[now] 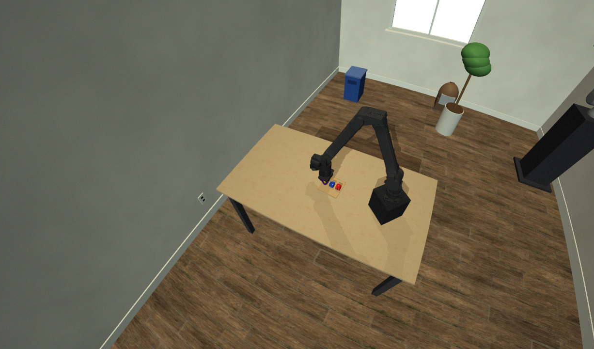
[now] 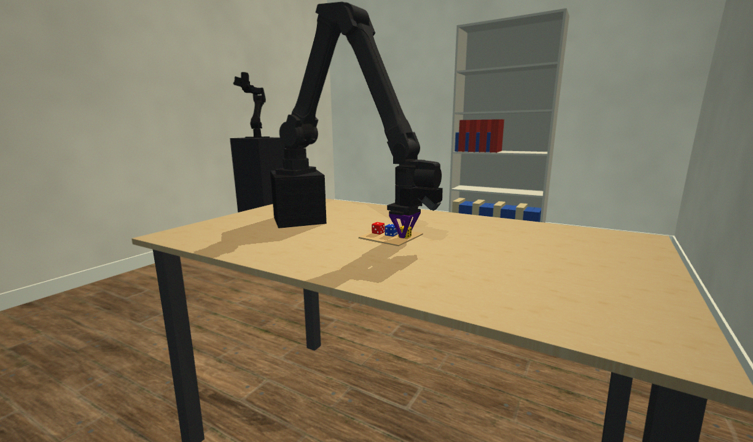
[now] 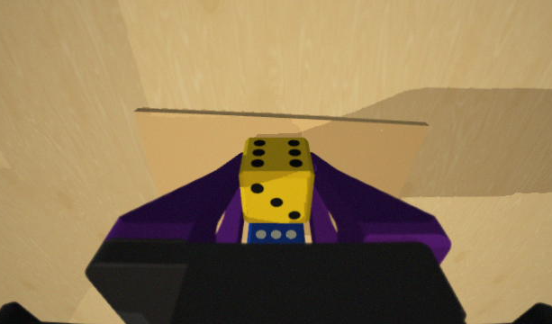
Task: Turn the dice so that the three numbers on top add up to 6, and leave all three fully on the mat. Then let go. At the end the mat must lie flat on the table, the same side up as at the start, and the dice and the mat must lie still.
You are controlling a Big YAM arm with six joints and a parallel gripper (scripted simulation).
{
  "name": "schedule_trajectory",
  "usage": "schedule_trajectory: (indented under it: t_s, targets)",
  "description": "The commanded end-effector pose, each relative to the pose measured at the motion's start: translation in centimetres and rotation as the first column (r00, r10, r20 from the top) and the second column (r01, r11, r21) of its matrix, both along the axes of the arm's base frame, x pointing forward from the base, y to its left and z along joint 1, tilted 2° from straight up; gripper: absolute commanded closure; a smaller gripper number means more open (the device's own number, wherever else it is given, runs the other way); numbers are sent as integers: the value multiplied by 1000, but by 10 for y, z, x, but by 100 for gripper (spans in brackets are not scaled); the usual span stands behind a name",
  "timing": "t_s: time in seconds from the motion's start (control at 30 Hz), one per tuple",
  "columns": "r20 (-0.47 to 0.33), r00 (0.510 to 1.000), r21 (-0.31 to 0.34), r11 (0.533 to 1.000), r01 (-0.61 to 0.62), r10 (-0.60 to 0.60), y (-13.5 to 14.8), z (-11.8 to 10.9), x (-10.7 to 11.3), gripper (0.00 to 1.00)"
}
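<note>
My gripper [image 3: 276, 163] with purple fingers is shut on the yellow die [image 3: 276, 180] and holds it at the mat's end. In the wrist view the die shows a three face toward the camera and a six face on its far side. The blue die [image 3: 276, 234] sits just in front of it, showing a row of three pale pips. In the exterior view the red die [image 2: 377, 227], the blue die [image 2: 390, 230] and the yellow die [image 2: 408, 232] stand in a row on the tan mat [image 2: 390, 236]. In the top view the gripper [image 1: 324, 179] hides the yellow die.
The arm's black base [image 2: 298, 196] stands on the table behind the mat. The mat's far edge [image 3: 280, 116] lies close beyond the yellow die. A bookshelf [image 2: 502, 115] stands behind the table.
</note>
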State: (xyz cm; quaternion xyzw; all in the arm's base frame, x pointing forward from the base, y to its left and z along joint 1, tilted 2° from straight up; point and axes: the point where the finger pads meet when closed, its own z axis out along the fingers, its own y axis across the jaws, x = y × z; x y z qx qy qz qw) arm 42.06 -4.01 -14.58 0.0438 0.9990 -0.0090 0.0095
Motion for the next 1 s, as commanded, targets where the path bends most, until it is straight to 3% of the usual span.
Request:
schedule_trajectory:
  t_s: [0.0, 0.53, 0.77, 0.97]
  targets:
    - [40, 999, -3, 1000, -6, 7, -1, 8, 16, 74]
    - [40, 999, -3, 1000, -6, 7, -1, 8, 16, 74]
    - [40, 999, -3, 1000, -6, 6, -1, 8, 16, 63]
    - [40, 999, -3, 1000, -6, 6, -1, 8, 16, 59]
